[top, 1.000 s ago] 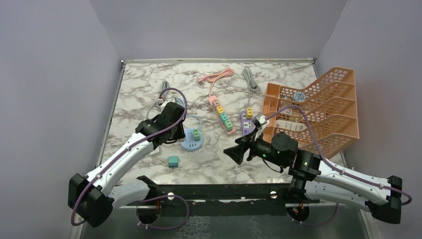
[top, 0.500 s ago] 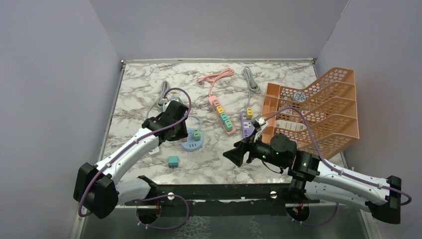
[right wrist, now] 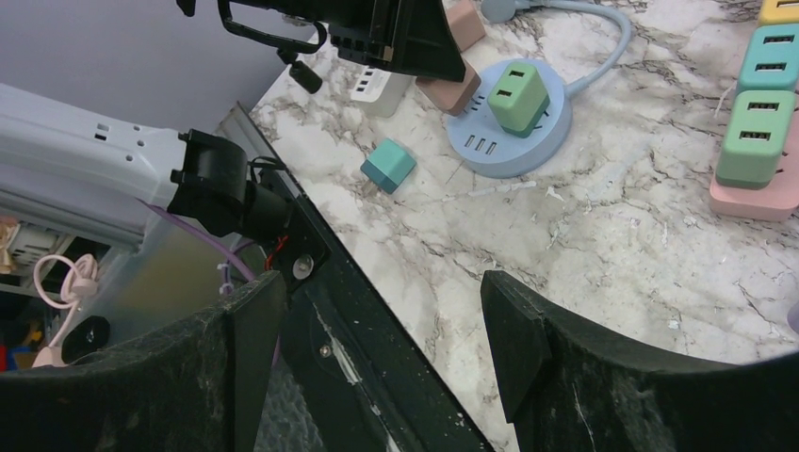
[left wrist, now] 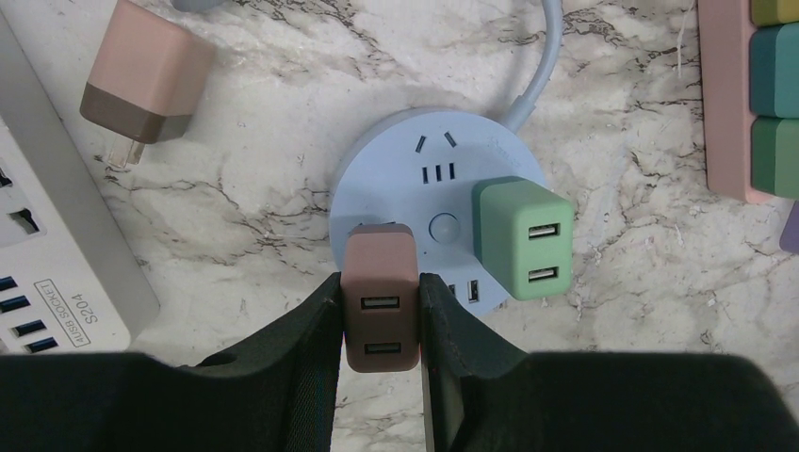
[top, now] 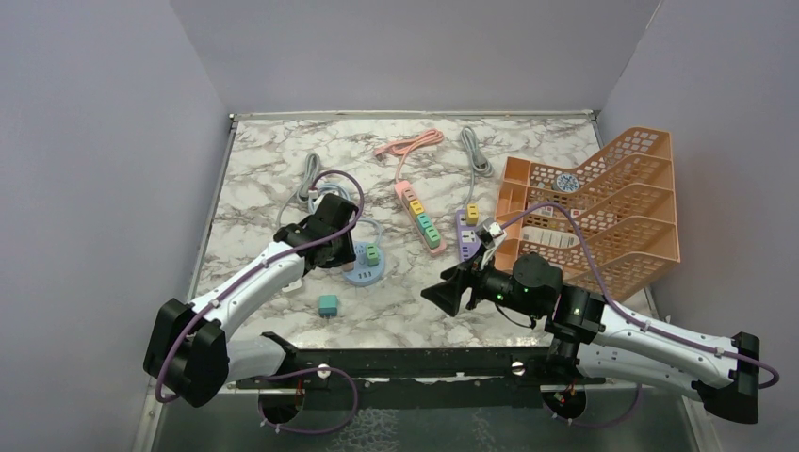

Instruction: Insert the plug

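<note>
My left gripper (left wrist: 380,315) is shut on a brown USB plug (left wrist: 380,297), holding it at the near left edge of the round blue socket hub (left wrist: 429,184); I cannot tell whether its prongs are in a socket. A green plug (left wrist: 521,235) sits in the hub beside it. From above, the left gripper (top: 332,247) is at the hub's (top: 364,272) left side. My right gripper (right wrist: 377,344) is open and empty, hovering above the table's front edge, also seen from above (top: 443,290).
A teal plug (top: 328,304) lies in front of the hub. A pink plug (left wrist: 146,80) and a white power strip (left wrist: 57,245) lie left of it. A pink strip (top: 419,217), a purple strip (top: 466,235) and an orange rack (top: 603,212) are to the right.
My left gripper has moved down with the brown plug, closer to the hub. The right arm has barely moved.
</note>
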